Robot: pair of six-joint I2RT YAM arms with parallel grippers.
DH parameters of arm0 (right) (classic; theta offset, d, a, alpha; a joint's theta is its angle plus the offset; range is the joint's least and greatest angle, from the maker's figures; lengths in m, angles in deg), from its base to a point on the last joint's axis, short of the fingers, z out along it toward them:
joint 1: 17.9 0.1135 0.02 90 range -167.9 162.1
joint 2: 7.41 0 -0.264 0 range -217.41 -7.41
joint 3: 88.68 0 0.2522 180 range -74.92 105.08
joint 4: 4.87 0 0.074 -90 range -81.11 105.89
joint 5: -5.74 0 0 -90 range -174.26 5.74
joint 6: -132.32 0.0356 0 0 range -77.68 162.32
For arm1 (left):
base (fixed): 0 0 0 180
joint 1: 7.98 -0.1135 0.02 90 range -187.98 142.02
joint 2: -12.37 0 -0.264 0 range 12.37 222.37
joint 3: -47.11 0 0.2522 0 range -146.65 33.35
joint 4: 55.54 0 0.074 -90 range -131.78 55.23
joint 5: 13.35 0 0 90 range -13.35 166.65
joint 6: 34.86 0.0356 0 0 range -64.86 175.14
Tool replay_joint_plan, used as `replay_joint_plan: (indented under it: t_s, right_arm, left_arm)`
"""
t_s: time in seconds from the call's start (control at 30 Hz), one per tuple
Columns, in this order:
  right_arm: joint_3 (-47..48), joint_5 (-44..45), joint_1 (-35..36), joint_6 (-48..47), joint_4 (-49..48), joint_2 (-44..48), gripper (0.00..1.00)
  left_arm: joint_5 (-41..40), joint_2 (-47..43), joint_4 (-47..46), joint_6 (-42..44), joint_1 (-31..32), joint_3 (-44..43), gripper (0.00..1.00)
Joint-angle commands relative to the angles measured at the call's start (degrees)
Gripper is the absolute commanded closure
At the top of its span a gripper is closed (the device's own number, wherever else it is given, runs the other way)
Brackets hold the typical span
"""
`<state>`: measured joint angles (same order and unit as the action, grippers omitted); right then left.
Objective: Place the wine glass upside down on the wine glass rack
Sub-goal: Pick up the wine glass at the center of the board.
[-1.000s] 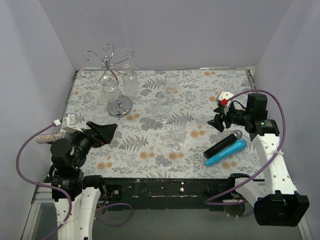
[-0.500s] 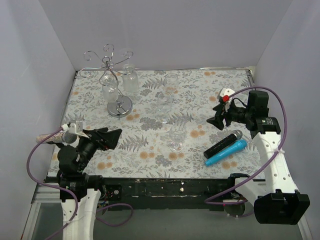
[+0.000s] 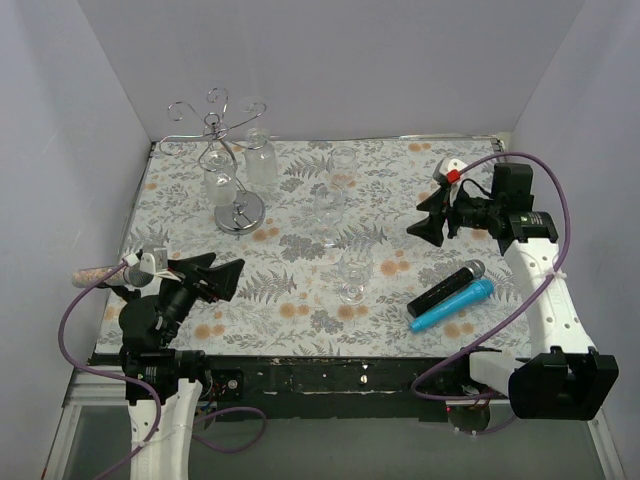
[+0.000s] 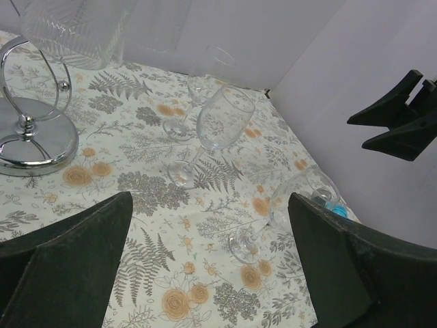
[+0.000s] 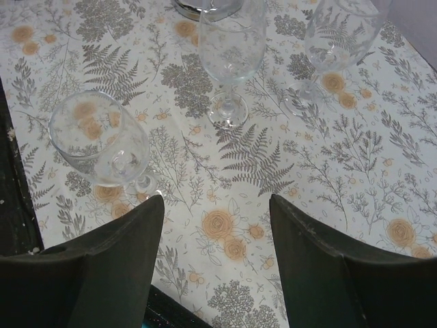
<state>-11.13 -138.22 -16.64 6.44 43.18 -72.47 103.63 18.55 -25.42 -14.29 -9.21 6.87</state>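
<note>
The left claw (image 3: 225,270) and the right claw (image 3: 415,218) are held released and empty above the bench (image 3: 300,300). Three wine glasses (image 3: 328,212) are stood upright mid-bench between them, well apart from the wine glass rack (image 3: 241,213) at the far left.

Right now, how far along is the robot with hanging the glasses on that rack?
Done: two glasses appear to hang upside down on the rack. In hand: nothing; the left pincer and right pincer are open and empty. Left: three glasses stand upright on the table, none grasped yet.
</note>
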Motion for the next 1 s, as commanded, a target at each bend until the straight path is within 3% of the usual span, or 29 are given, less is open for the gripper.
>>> replay_joint_plan:
  t_s: [0.0, 0.63, 0.97]
  right_arm:
    - [4.5, -2.12, 2.25, 0.81, 0.52, -2.61, 0.29]
    - [15.48, 7.72, 13.06, -0.77, 2.54, -11.93, 0.3]
    - [23.04, 11.24, 15.18, -1.47, 3.77, -16.59, 0.3]
  left_arm:
    - [-0.88, -0.46, -1.42, 1.14, 0.36, 0.46, 0.02]
    - [-1.76, -1.08, -1.07, 0.96, 0.36, 0.46, 0.02]
    - [-1.85, -1.52, -1.07, 0.79, 0.36, 0.55, 0.02]
